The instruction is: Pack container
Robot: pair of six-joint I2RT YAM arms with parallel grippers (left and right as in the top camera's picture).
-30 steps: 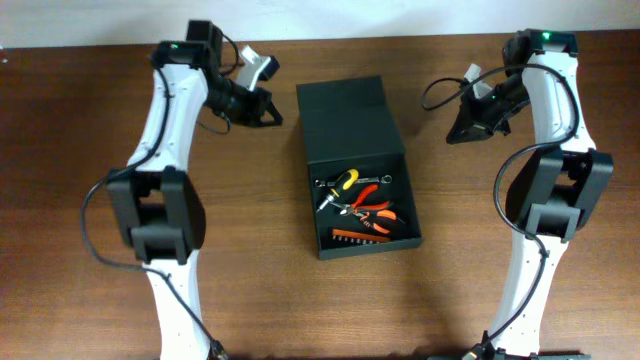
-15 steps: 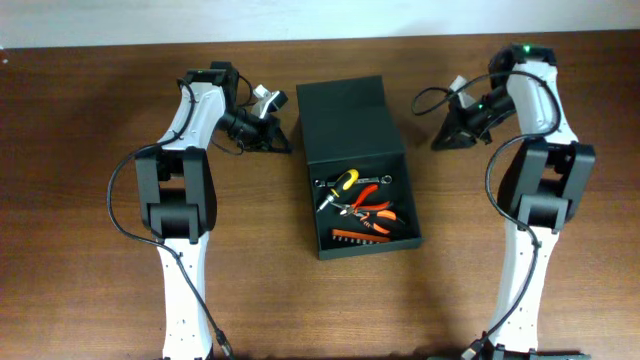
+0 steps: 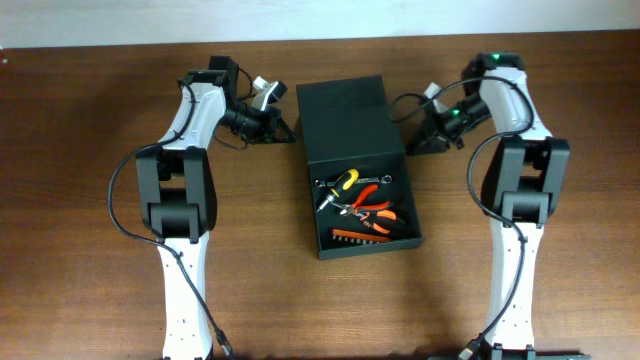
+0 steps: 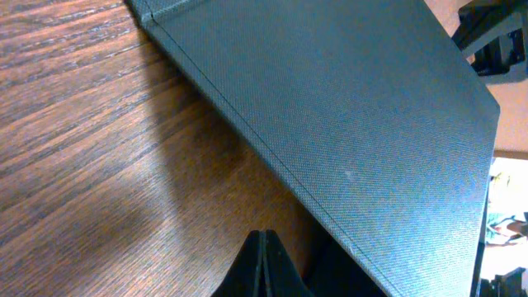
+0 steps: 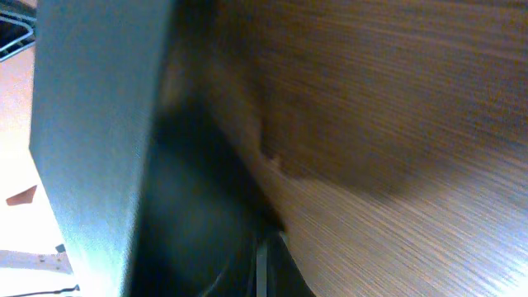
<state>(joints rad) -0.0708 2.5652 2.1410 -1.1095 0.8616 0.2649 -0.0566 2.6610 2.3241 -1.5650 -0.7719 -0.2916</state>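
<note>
The container (image 3: 313,205) is a dark green-black box at the table's middle. Its flap lid (image 3: 348,115) lies open and flat toward the far side. Inside lie a yellow-handled tool (image 3: 344,180), red-handled pliers (image 3: 368,196) and an orange bit strip (image 3: 358,236). My left gripper (image 3: 290,132) is shut and empty, its tip low at the lid's left edge. The left wrist view shows the lid (image 4: 355,107) just past the closed fingers (image 4: 264,247). My right gripper (image 3: 412,148) is shut and empty at the lid's right edge. The right wrist view shows the lid (image 5: 91,124) beside its fingers (image 5: 268,247).
The brown wooden table (image 3: 90,260) carries nothing else in view. Both arms reach in from the near edge and bend inward at the far side. A pale wall runs along the table's far edge (image 3: 320,20).
Both grippers have moved inward toward the box lid, the left one rightward and the right one leftward. The box and tools have not moved.
</note>
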